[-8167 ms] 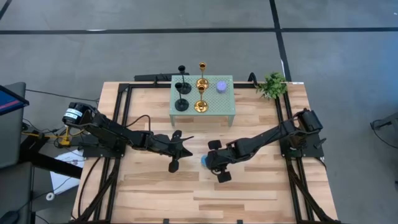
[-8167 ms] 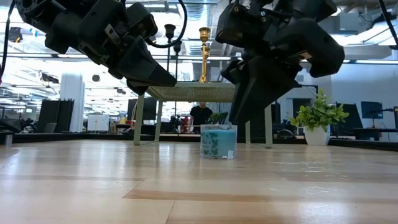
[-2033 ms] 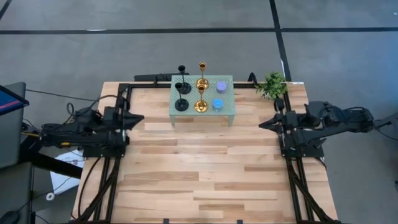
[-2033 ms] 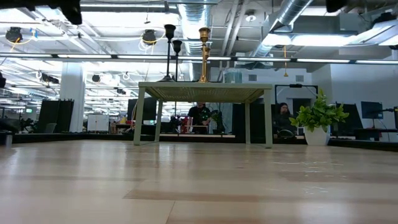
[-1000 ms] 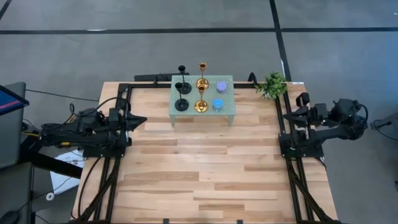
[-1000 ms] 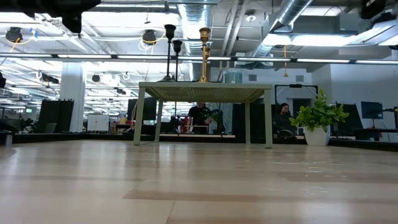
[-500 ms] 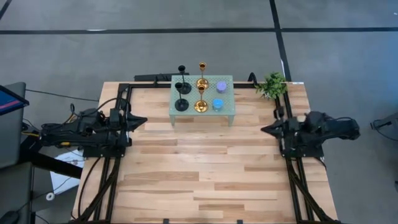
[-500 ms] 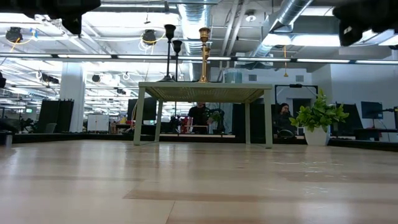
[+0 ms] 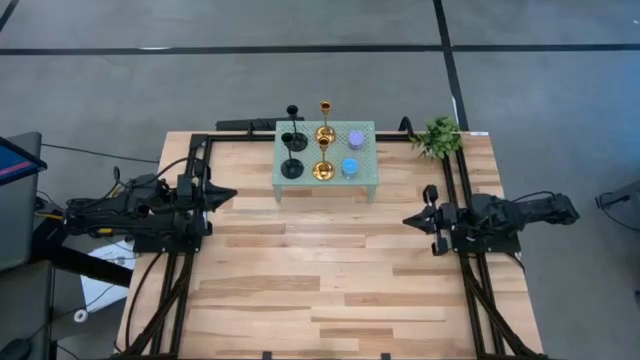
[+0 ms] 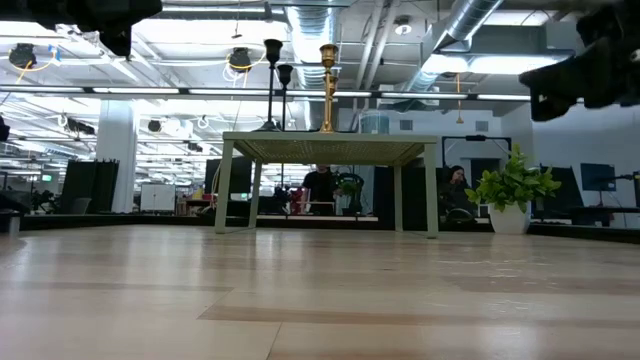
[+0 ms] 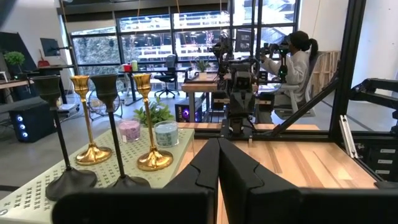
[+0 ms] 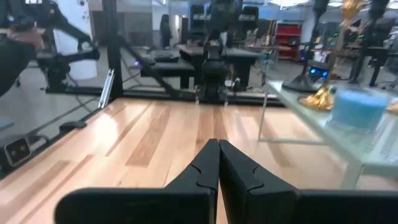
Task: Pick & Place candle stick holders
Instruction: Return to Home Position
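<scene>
**Six holders on stand; both arms at table sides**

High view, upper centre: the pale green perforated stand (image 9: 365, 155) carries all six pieces, upright and apart from each other. Two black candle holders (image 9: 291, 168) stand in its left column and two gold candle holders (image 9: 322, 171) in the middle. On the right, the purple candle (image 9: 355, 138) sits above the blue candle (image 9: 350, 167).

Left gripper (image 9: 230, 193) is at mid-left, fingers pressed together and holding nothing. Right gripper (image 9: 408, 218) is at mid-right, fingers likewise together and empty. A small plant (image 9: 437, 136) stands just right of the stand.
</scene>
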